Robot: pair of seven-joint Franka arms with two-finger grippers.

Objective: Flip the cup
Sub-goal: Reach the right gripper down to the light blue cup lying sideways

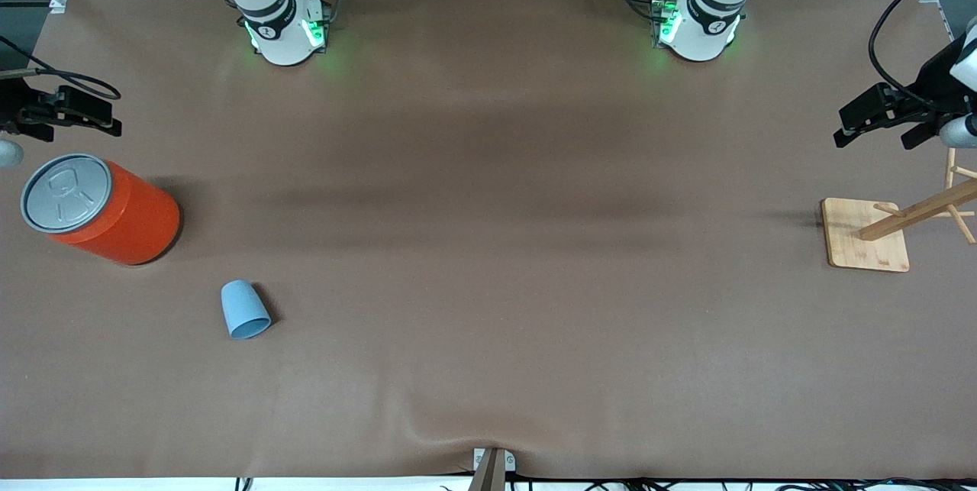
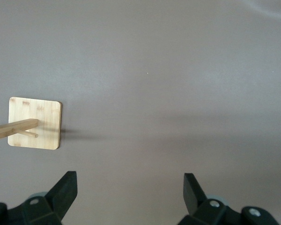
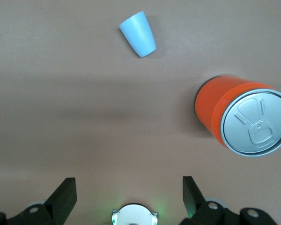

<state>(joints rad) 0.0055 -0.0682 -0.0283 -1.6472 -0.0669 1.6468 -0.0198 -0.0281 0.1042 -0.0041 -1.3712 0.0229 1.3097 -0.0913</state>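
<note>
The cup (image 1: 245,310) is a small light-blue tumbler that lies on its side on the brown table; its darker inside shows. It is nearer to the front camera than the orange can (image 1: 114,214), toward the right arm's end. It also shows in the right wrist view (image 3: 138,33). My right gripper (image 1: 91,115) hangs high over the table edge beside the can; its fingers are wide open and empty (image 3: 129,185). My left gripper (image 1: 870,113) waits high over the left arm's end, open and empty (image 2: 129,180).
The big orange can with a grey pull-tab lid also shows in the right wrist view (image 3: 243,119). A wooden peg stand on a square base (image 1: 878,250) is at the left arm's end, under the left gripper (image 2: 42,110). The right arm's base (image 3: 133,215) shows too.
</note>
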